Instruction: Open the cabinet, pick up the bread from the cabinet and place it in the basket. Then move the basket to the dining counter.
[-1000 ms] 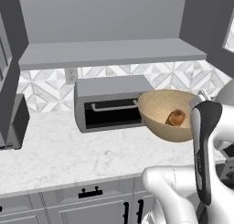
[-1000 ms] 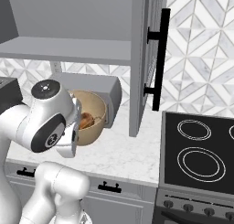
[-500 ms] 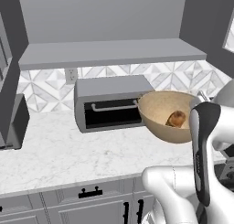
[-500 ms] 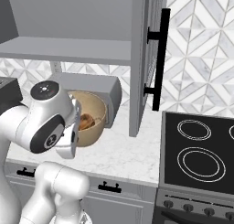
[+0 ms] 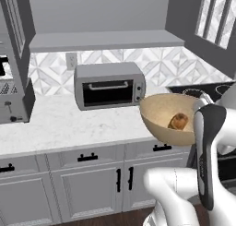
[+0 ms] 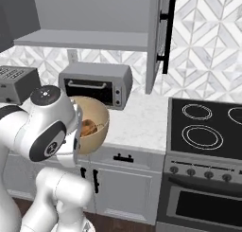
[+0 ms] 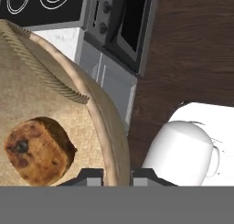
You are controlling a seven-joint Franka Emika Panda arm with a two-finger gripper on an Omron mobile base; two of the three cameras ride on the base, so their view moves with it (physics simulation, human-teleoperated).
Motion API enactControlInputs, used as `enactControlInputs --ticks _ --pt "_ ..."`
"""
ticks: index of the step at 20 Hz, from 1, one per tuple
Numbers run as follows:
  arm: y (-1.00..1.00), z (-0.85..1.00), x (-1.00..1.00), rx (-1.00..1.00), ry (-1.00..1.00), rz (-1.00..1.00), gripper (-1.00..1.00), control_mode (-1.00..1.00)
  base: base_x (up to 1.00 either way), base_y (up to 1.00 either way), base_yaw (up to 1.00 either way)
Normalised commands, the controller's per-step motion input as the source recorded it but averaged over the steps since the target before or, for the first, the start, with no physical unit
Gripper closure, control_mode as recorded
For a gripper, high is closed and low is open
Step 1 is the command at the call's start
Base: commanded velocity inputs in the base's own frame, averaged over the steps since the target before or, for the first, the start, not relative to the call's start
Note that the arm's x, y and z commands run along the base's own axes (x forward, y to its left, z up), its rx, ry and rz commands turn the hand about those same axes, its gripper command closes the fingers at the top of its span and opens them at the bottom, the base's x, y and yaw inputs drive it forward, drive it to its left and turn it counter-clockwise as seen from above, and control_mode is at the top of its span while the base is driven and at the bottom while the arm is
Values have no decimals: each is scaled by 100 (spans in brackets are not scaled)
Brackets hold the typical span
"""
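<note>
Backing away from the worktop, the base has carried both of its cameras with it, so the whole scene has shifted: the low grey drawers and doors with black handles under the white marble worktop now show, where half a second ago the worktop reached almost to the bottom of the picture. Against the silver toaster oven, the tan round speckled basket has come off the worktop and hangs in front of and below the oven's right end, out past the worktop's edge.

In the hand view the two-finger gripper is clamped on the basket's rim, one dark tip inside the wall and one outside. The small golden-brown bread lies inside the basket, against the near wall.

Above the toaster oven, the grey upper cabinet stands open with a bare shelf, its door swung out.

By my reading, the opening and loading are done and the carry to the dining counter has begun. That counter cannot be made out here. The basket hangs tilted from one rim, so a sharp turn could roll the bread out.
</note>
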Motion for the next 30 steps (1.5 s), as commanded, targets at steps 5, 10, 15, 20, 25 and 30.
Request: enactControlInputs --ticks 5,10,15,20,25,30 --pt "0 0 0 0 0 0 100 100 -99 6 0" --pt "0 0 0 0 0 0 100 100 -74 -9 -56" --pt "0 0 0 0 0 0 100 100 -2 0 -99" --pt "0 0 0 0 0 0 100 100 0 0 -100" --pt "0 0 0 0 0 0 100 100 0 0 -100" --pt "0 0 0 0 0 0 100 100 0 -1 -100"
